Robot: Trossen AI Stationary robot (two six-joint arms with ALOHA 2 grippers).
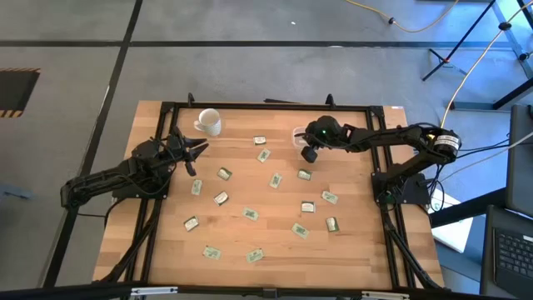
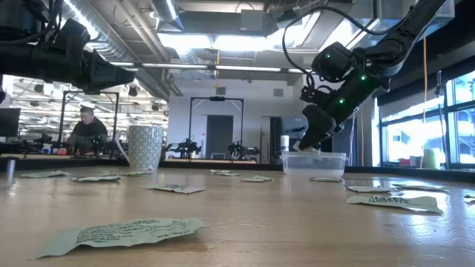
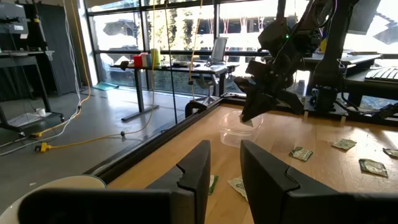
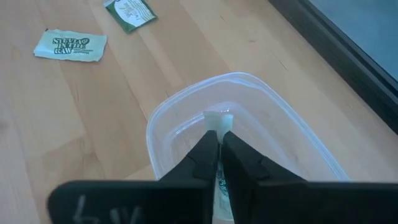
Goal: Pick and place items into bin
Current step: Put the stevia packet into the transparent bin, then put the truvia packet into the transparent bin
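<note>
Several pale green and white packets [image 1: 250, 213] [image 2: 122, 231] lie flat, scattered over the wooden table. The clear bin [image 1: 298, 133] [image 2: 315, 163] [image 4: 180, 121] stands near the far edge, right of the white mug [image 1: 208, 122]. My right gripper [image 1: 310, 154] [image 2: 310, 142] [image 4: 219, 134] hovers just over the bin, shut on one packet. My left gripper [image 1: 195, 153] [image 3: 225, 168] is open and raised above the table near the mug, touching nothing. My right gripper pinches a packet between its two fingers. The packet's pale end [image 4: 219, 118] sticks out just past the fingertips, and more of it shows in the gap between the fingers. The fingers slant down from above. The packet is lifted clear, over the bin's inside.
A black frame rail [image 1: 266, 107] runs along the table's far edge behind the bin and mug. Two packets [image 4: 69, 45] lie close to the bin. A person [image 2: 87, 130] sits at a desk in the room beyond the table.
</note>
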